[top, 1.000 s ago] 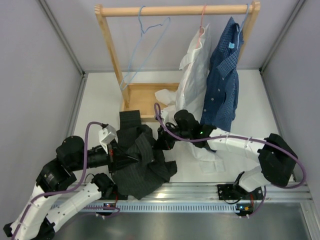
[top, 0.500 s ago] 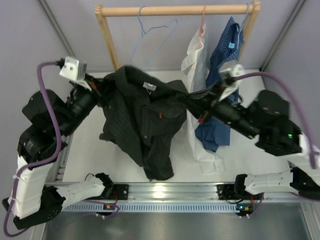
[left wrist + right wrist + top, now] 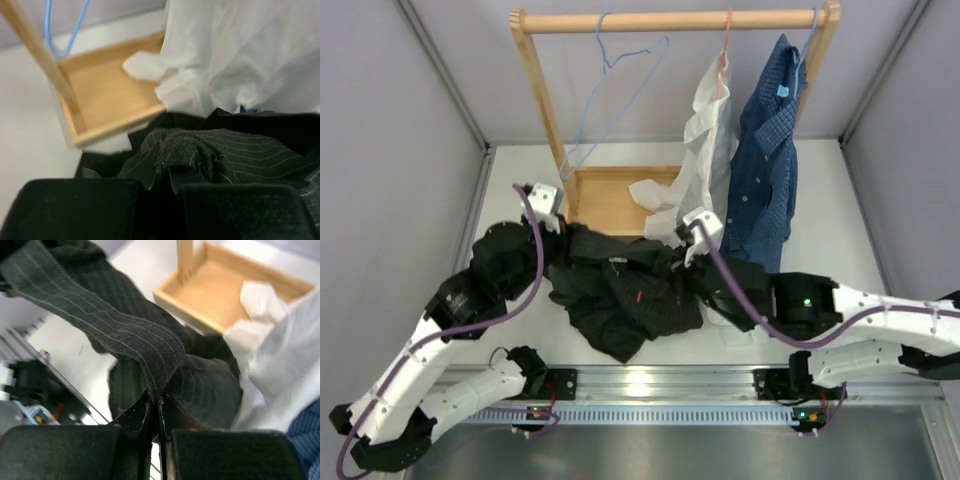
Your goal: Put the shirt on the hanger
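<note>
The black pinstriped shirt (image 3: 625, 295) hangs bunched between my two grippers, low over the table, its white neck label and red mark showing. My left gripper (image 3: 560, 252) is shut on a fold of the shirt (image 3: 190, 155) at its left end. My right gripper (image 3: 688, 268) is shut on a fold of the shirt (image 3: 150, 355) at its right end. The light-blue hanger (image 3: 610, 90) hangs empty from the wooden rail (image 3: 670, 20), left of centre, above and behind the shirt.
A wooden rack with a tray base (image 3: 610, 195) stands at the back. A white shirt (image 3: 705, 130) on a pink hanger and a blue dotted shirt (image 3: 765, 150) hang at the right, close behind my right gripper. Grey walls enclose both sides.
Both grippers came down from a high, wide-spread hold and moved closer together. The shirt, which was stretched out in the air, now sags bunched just in front of the rack base.
</note>
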Controlling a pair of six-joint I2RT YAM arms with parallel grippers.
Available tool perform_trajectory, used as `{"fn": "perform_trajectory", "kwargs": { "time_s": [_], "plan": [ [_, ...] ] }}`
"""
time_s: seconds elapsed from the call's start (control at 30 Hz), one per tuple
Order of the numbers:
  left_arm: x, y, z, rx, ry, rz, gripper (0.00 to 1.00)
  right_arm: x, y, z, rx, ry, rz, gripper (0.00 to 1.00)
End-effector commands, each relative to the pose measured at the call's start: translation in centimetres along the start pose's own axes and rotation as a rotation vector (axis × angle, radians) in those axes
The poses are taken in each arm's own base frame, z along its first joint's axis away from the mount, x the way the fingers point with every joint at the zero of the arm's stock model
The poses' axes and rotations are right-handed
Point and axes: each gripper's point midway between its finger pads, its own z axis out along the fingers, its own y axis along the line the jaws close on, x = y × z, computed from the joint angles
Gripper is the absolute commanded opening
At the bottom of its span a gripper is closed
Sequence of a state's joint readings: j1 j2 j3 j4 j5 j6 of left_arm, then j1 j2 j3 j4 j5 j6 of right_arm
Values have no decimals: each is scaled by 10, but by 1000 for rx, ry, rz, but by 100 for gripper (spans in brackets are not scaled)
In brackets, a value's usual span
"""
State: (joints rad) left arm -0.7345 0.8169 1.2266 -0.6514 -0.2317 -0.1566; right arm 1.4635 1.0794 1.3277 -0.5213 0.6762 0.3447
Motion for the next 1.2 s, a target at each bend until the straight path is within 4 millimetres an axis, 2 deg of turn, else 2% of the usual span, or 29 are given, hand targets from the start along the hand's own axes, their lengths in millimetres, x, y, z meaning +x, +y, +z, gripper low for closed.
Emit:
{"fn": "perform_trajectory", "kwargs": {
  "time_s": [0.0, 0.03, 0.07, 0.1, 0.13, 0.17, 0.23, 0.27, 0.3, 0.33, 0.37, 0.4, 0.43, 0.47, 0.5, 0.53, 0.6, 0.7, 0.73, 0.83, 0.87, 0.97, 1.0, 1.03, 1.1, 1.17],
  "plan": [
    [45, 15, 3, -95, 6, -198, 0, 25, -15, 12, 106, 18, 78, 0],
    [63, 10, 10, -73, 55, -192, 0, 36, -15, 18, 106, 44, 94, 0],
    [89, 12, 18, -92, 120, -182, 0, 54, -23, 26, 131, 78, 91, 0],
    [104, 14, 29, -125, 170, -186, 0, 64, -27, 34, 141, 101, 98, 0],
    [111, 18, 35, -163, 194, -180, 0, 71, -31, 39, 146, 116, 123, 0],
    [114, 21, 39, -187, 207, -184, 0, 85, -45, 46, 173, 148, 135, 0],
    [120, 28, 54, -236, 254, -170, 6, 91, -51, 54, 157, 165, 176, 0],
    [121, 31, 59, -245, 279, -166, 10, 95, -61, 58, 177, 171, 184, 0],
    [105, 32, 65, -244, 271, -167, 22, 96, -63, 60, 178, 175, 186, 0],
    [111, 43, 77, -279, 323, -177, 33, 96, -63, 62, 173, 177, 189, 0],
    [109, 41, 80, -259, 348, -190, 62, 95, -65, 66, 180, 180, 188, 0],
    [101, 42, 83, -259, 341, -201, 74, 95, -65, 68, 181, 183, 188, 0],
    [85, 40, 86, -246, 309, -214, 80, 95, -66, 71, 183, 185, 187, 0],
    [76, 36, 85, -227, 291, -224, 84, 92, -70, 74, 194, 183, 195, 0],
    [66, 33, 83, -214, 265, -240, 87, 97, -73, 80, 204, 199, 188, 0],
    [48, 29, 77, -189, 220, -254, 88, 94, -80, 85, 213, 196, 200, 0],
    [32, 24, 70, -156, 161, -270, 88, 101, -90, 97, 236, 224, 209, 0],
    [26, 24, 54, -142, 93, -292, 88, 102, -104, 113, 264, 229, 244, 0],
    [42, 26, 54, -148, 119, -292, 88, 102, -109, 117, 272, 225, 258, 0],
    [66, 14, 47, -93, 150, -329, 82, 98, -116, 127, 282, 200, 299, 0],
    [92, 11, 49, -90, 197, -350, 81, 99, -116, 130, 281, 200, 304, 0],
    [108, 6, 51, -76, 186, -363, 75, 99, -110, 133, 248, 195, 316, 0],
    [119, 6, 56, -82, 213, -361, 75, 96, -106, 134, 222, 182, 330, 0],
    [120, 4, 61, -70, 215, -366, 74, 100, -104, 134, 209, 187, 333, 0],
    [125, -2, 74, -63, 243, -380, 70, 96, -98, 131, 172, 173, 344, 0],
    [121, -6, 85, -61, 229, -407, 66, 93, -94, 126, 159, 161, 342, 0]
  ]
}}
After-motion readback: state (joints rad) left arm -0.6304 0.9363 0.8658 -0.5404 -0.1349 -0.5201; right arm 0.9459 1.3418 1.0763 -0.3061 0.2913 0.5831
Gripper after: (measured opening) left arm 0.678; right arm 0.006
